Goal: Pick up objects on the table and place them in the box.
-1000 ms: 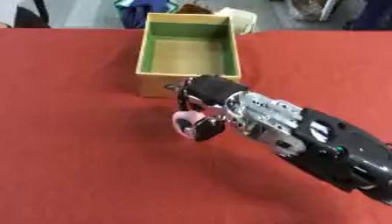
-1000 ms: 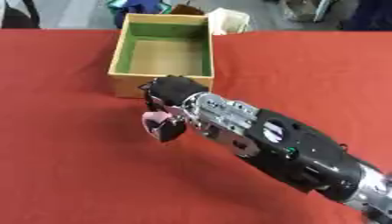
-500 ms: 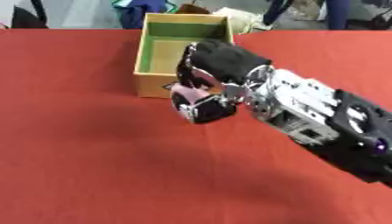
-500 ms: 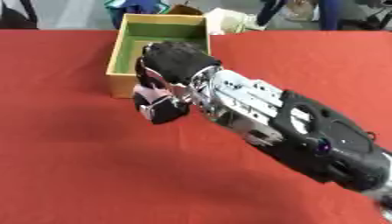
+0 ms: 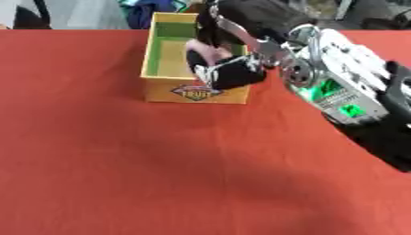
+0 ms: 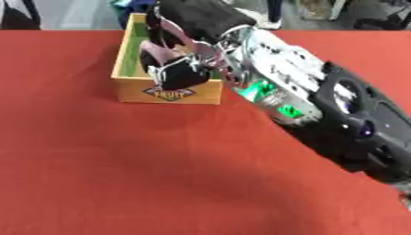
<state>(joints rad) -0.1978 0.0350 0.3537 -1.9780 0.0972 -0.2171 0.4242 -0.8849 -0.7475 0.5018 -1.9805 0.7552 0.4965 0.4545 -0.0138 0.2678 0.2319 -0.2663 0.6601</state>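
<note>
Since a second ago the right hand (image 5: pixel 241 41) has carried the pink-and-black object (image 5: pixel 215 64) from the red worktop (image 5: pixel 120 160) in front of the box (image 5: pixel 160 69) up to the middle of the box's front wall. Its fingers (image 6: pixel 173 69) are curled round the object, which hangs over the box's front wall, partly above the green inside and clear of the worktop. It seems to be held high so that it passes the rim before release. What the object is cannot be made out beyond its colours. The next step is probably to move it further over the box's inside and open the fingers. The left hand does not show.
</note>
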